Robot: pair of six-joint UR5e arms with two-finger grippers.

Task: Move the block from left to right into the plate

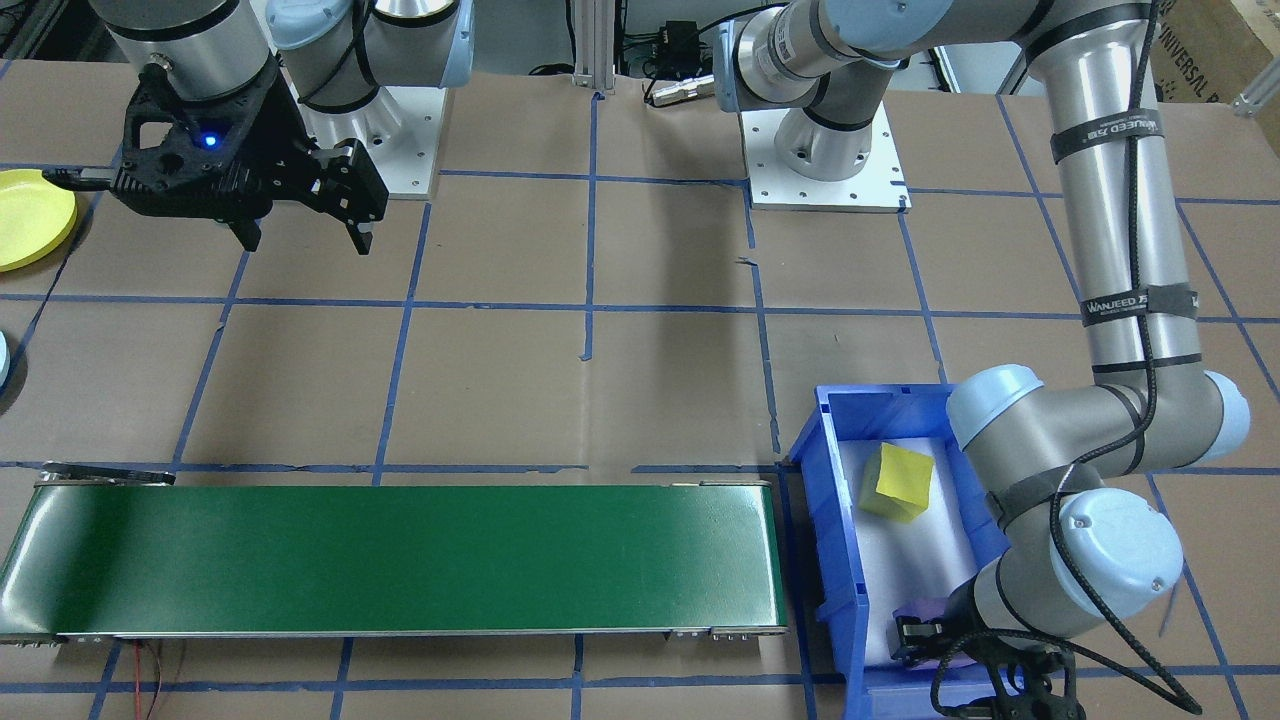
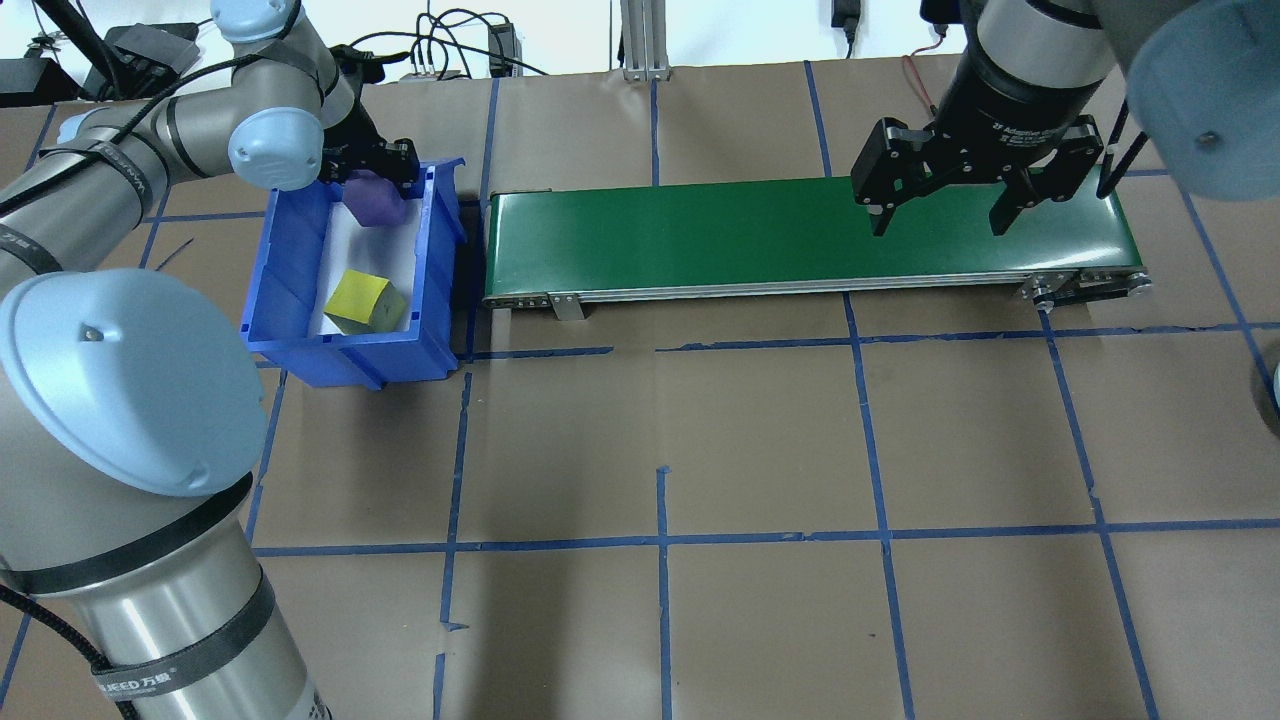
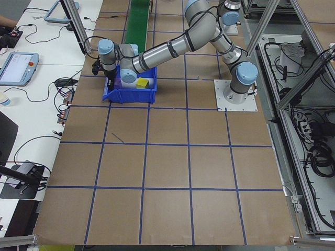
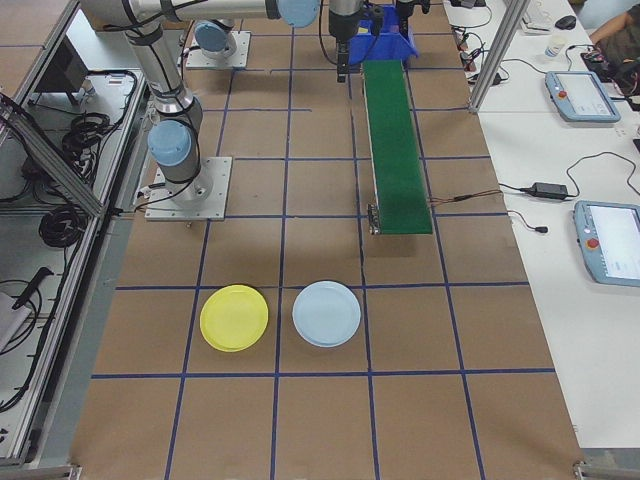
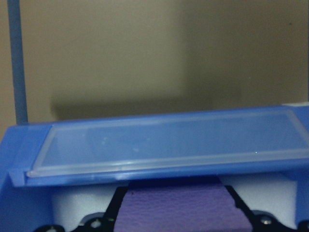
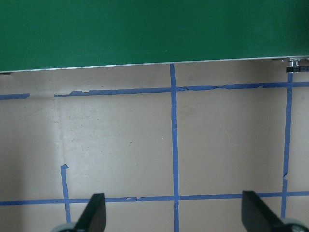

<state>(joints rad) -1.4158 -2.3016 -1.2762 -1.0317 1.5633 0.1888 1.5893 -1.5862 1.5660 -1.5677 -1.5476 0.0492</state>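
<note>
A purple block (image 2: 376, 200) sits at the far end of the blue bin (image 2: 300, 250), and my left gripper (image 2: 372, 180) is shut on it. The left wrist view shows this purple block (image 5: 183, 208) held between the dark fingers, facing the blue bin's wall (image 5: 145, 159). A yellow block (image 2: 362, 300) lies loose on the bin's white liner. My right gripper (image 2: 935, 205) hangs open and empty over the table beside the green conveyor belt (image 2: 750, 230). The yellow plate (image 4: 234, 317) rests on the table past the belt's end, also visible as the yellow plate (image 1: 25, 215).
A light blue plate (image 4: 326, 313) lies beside the yellow one. The belt (image 1: 400, 555) runs between the bin (image 1: 830, 520) and the plates. Blue tape lines grid the brown table. Monitors and cables sit on side benches.
</note>
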